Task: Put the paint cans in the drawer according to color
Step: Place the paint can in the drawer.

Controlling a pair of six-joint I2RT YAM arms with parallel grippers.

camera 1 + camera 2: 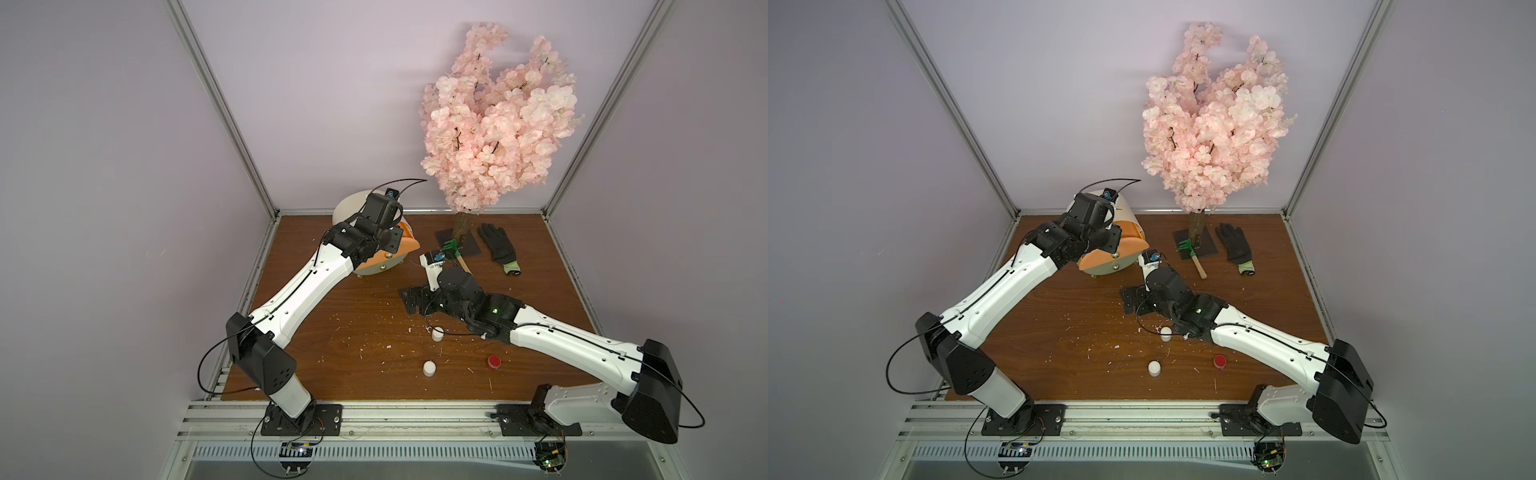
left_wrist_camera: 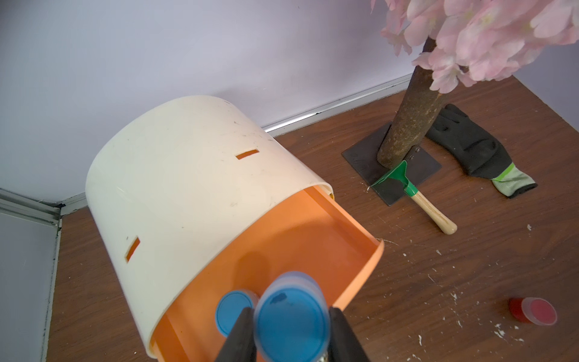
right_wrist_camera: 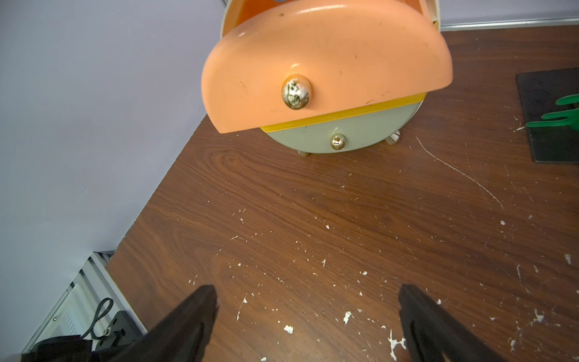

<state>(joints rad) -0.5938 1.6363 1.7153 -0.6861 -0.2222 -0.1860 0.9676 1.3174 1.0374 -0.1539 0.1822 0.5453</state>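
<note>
The cream drawer cabinet [image 1: 347,205] stands at the back left, its peach top drawer [image 2: 313,238] pulled out. My left gripper [image 2: 289,308] is shut on a blue-topped paint can [image 2: 291,322], held just above that drawer. A second blue can [image 2: 235,310] lies inside the drawer. The yellow and grey-beige fronts [image 3: 313,138] below are closed. My right gripper [image 3: 308,301] hangs open and empty over the table in front of the cabinet. Two cream-white cans [image 1: 437,333] [image 1: 429,368] and a red can [image 1: 493,361] stand near the table's front.
A pink blossom tree [image 1: 498,116] rises from a dark base plate [image 1: 457,243] at the back. A green hand rake [image 1: 1185,246] and a black glove [image 1: 498,247] lie beside it. White flecks litter the wooden table [image 1: 332,340]; walls close in on three sides.
</note>
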